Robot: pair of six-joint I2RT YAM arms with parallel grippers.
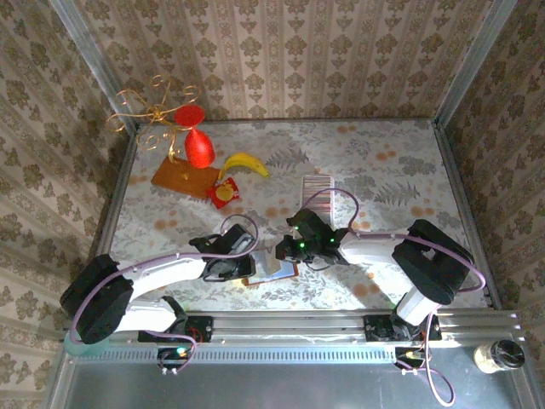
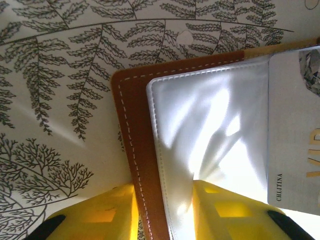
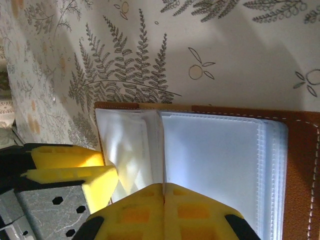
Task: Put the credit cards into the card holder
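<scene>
Top external view is showing both arms reaching inward from their bases and bending low over the near middle of the table [image 1: 383,153]. The left gripper [image 1: 232,256] and the right gripper [image 1: 294,247] are meeting over the card holder [image 1: 274,273], which is lying open close to the table's near edge. The credit cards [image 1: 318,185] are lying in a striped strip farther back, its near end right beside the right gripper. An orange-brown board [image 1: 183,177], a banana [image 1: 245,163] and a small red square [image 1: 225,193] are sitting at the back left.

Left wrist view is adding detail that the overhead one is not giving. The left gripper's yellow fingers [image 2: 100,217] are standing partly apart and straddling the holder's brown stitched edge and a clear sleeve [image 2: 210,125]. Whether they are actually pressing on the holder I cannot tell. A pale printed card [image 2: 295,130] is sitting inside a sleeve at the right.

Right wrist view is looking across the open holder from the other side. There the right gripper's fingers [image 3: 200,212] are pressing together, and a thin clear leaf of the holder is standing upright and running into the seam between them, so they are pinching it. A yellow finger [image 3: 70,167] of the other gripper is sitting at the holder's left edge.
</scene>
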